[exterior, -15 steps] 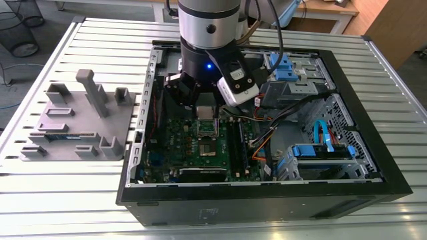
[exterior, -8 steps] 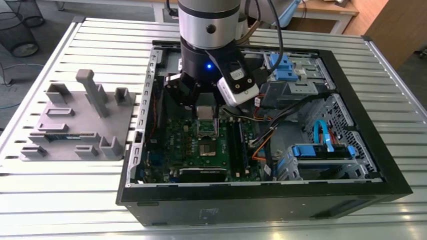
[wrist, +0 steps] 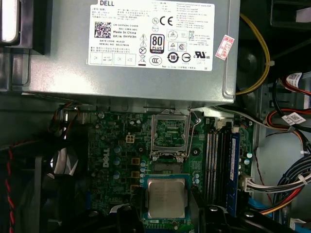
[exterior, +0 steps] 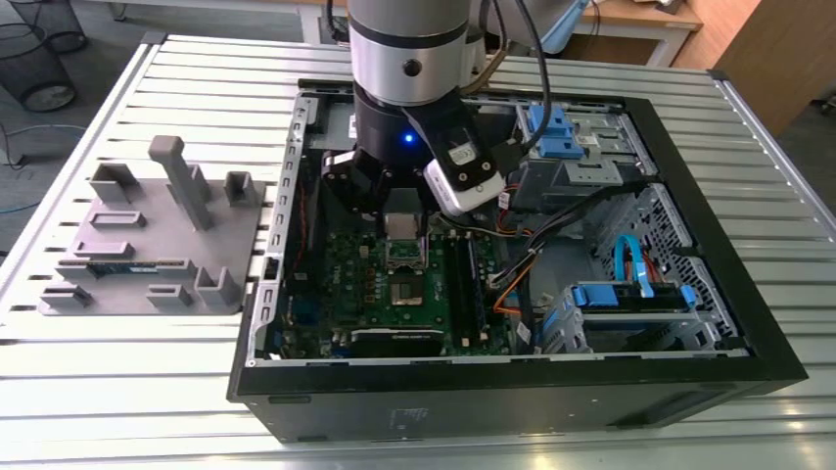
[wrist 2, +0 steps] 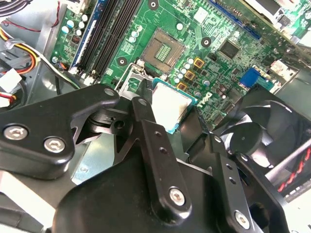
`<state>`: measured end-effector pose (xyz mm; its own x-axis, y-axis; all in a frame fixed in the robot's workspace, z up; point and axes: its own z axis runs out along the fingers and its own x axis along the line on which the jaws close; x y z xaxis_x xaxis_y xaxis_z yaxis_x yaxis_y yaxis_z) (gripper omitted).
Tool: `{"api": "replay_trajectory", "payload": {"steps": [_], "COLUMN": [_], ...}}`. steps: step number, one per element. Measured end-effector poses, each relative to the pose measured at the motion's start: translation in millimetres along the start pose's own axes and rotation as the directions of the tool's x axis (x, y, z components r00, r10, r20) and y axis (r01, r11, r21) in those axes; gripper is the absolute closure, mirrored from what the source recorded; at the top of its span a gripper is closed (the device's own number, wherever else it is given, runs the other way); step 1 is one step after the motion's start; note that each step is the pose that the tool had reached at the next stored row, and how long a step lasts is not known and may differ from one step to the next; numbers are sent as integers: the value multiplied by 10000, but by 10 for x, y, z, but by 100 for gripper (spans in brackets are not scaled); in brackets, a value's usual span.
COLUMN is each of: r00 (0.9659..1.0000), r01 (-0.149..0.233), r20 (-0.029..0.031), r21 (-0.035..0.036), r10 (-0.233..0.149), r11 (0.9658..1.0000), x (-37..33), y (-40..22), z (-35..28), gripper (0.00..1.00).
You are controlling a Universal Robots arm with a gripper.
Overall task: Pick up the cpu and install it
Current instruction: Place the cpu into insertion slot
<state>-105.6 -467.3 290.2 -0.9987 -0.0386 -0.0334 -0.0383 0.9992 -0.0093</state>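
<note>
Slatted metal tabletop [exterior: 131,392], wooden desk [exterior: 647,18] past it. End effector [wrist: 167,216] clenched on cpu [wrist: 166,196]. First wrist view: open socket [wrist: 169,138] just beyond it. Exterior view: grey fixture block [exterior: 144,245] well apart.

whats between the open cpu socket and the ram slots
In the second wrist view, only a strip of green motherboard with round mounting holes lies between the socket and the memory slots.

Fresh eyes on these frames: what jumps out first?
The arm reaches down into the open computer case in the exterior view. In the first wrist view the gripper clamps the cpu over the green motherboard, near the open, empty socket. A big grey metal box with a white label sits beyond.
</note>
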Motion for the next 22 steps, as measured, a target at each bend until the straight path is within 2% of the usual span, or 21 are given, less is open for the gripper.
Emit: {"api": "replay_trajectory", "payload": {"steps": [5,12,22], "r00": [10000,9989,9973], "r01": [-86,-461,-735], "r20": [-2,-5,-8], "r21": [45,70,103], "r10": [86,461,736], "r11": [10000,9989,9972], "x": [2,4,-8], "y": [0,-3,-8], "z": [74,118,200], "gripper": [53,53,53]}}
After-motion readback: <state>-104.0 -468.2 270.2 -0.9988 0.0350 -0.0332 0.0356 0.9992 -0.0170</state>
